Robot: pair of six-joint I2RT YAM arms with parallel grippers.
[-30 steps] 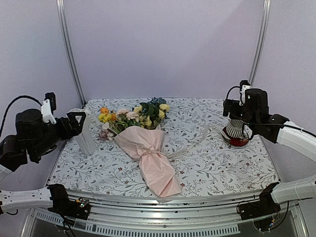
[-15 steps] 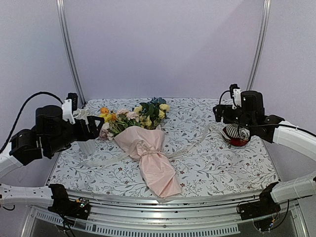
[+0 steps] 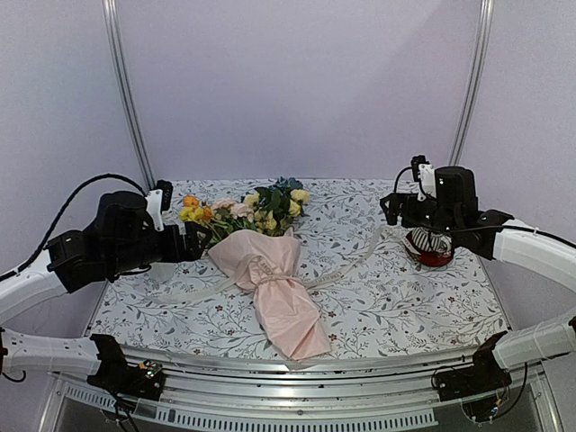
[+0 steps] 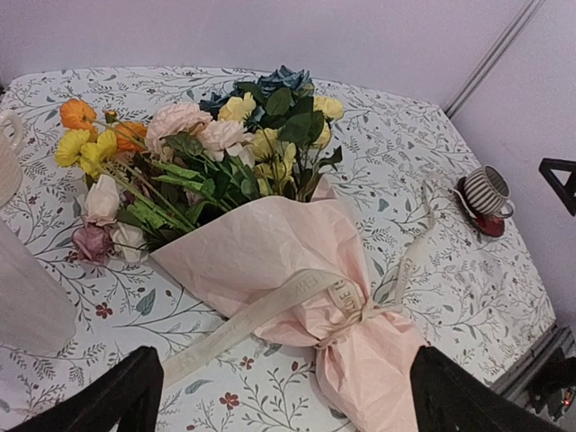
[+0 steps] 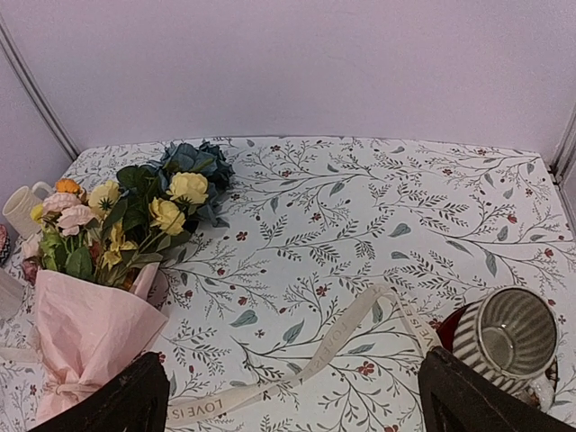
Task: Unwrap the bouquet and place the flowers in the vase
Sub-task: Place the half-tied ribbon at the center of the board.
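Wrapped pink bouquet (image 4: 288, 261) flat near white vase (image 4: 27, 301)

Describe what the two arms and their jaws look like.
The left arm and right arm both have white tubular links joined by bulky, rounded black housings, with black brackets at the bases. A thin black cable loops over the left one. Each wrist carries a small white mount. The jaws are black, flat and angular.

Table (image 3: 396, 315) covered by white cloth with leaf-and-sprig print. Bouquet (image 3: 270, 270) lies flat mid-table, blooms toward far left, pink-wrapped stem end toward near edge. Cream ribbon (image 5: 342, 337) trails across cloth to right. Striped cup (image 5: 513, 337) on red saucer (image 3: 436, 259) at right side. Cream mug (image 5: 22, 207) and white vase (image 4: 27, 297) stand at left, near blooms.
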